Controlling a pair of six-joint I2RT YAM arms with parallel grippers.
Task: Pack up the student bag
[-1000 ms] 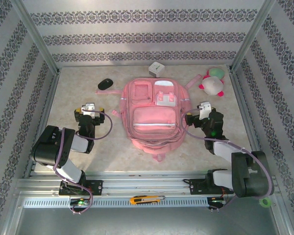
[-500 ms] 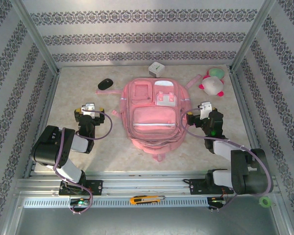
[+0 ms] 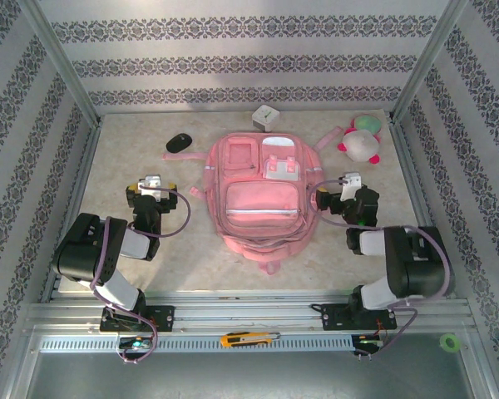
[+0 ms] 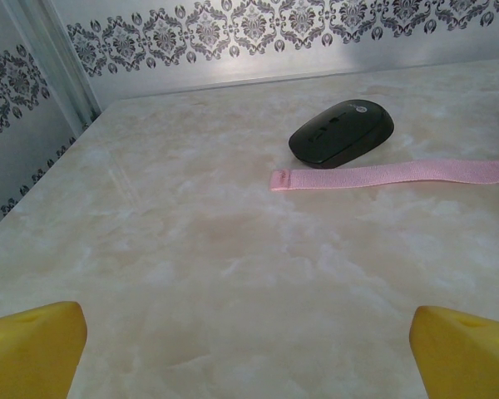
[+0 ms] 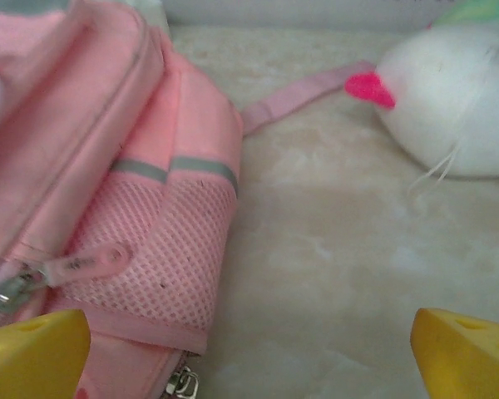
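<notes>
Top external view has the pink student bag (image 3: 261,199) lying flat mid-tabletop (image 3: 133,158), front pockets up, between the two arms. Left pincer (image 3: 151,188) sits near the bag's left side, yellow tips spread wide, nothing between them. Right pincer (image 3: 348,196), just as wide and empty, is just beside the bag's right edge. Left wrist view looks across to a black computer mouse (image 4: 341,133) and a pink strap (image 4: 395,174). Right wrist view catches the bag's mesh side pocket (image 5: 162,249), with the white plush toy (image 5: 457,108) beyond.
</notes>
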